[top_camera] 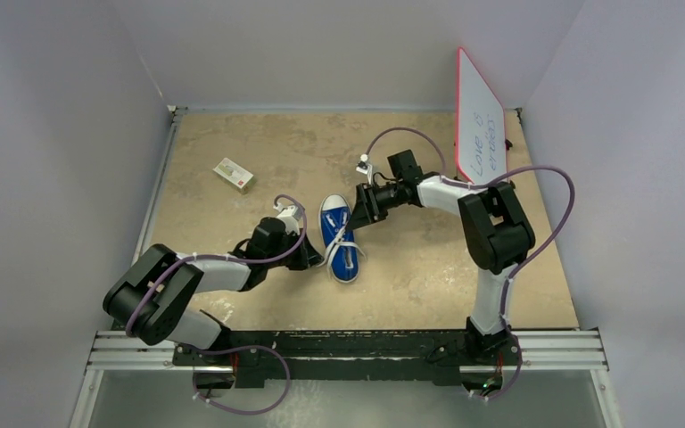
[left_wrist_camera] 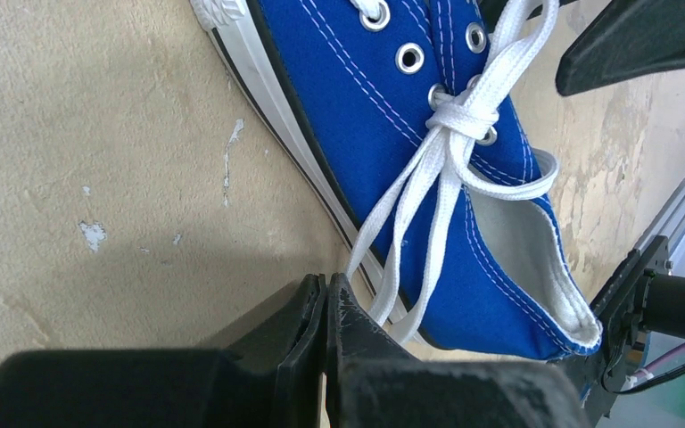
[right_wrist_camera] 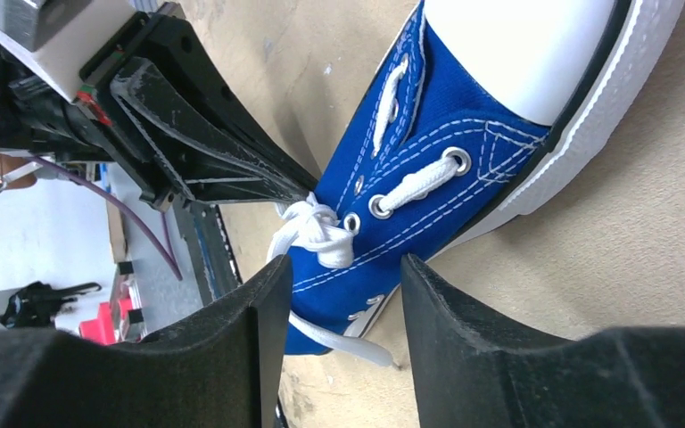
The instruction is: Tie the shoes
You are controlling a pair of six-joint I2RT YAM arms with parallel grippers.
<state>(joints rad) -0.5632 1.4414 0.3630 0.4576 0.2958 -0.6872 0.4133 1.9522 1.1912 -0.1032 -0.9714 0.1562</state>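
The blue shoe [top_camera: 340, 239] lies on the table [top_camera: 410, 267] between both arms, its white laces tied into a knot [left_wrist_camera: 459, 120]. My left gripper [left_wrist_camera: 328, 281] is shut at the shoe's left side. Lace strands [left_wrist_camera: 410, 223] run from the knot down to its tip and behind its right finger [left_wrist_camera: 366, 330]; I cannot see whether any is pinched. My right gripper [right_wrist_camera: 339, 267] stands open over the shoe's other side [right_wrist_camera: 428, 152], with a loose lace end [right_wrist_camera: 348, 343] on the table between its fingers and nothing held.
A small white-and-red box [top_camera: 234, 175] lies at the back left. A red-rimmed whiteboard [top_camera: 480, 120] leans at the back right. The right gripper's finger [left_wrist_camera: 642, 40] hangs over the far side of the shoe. The rail [top_camera: 348, 349] runs along the near edge.
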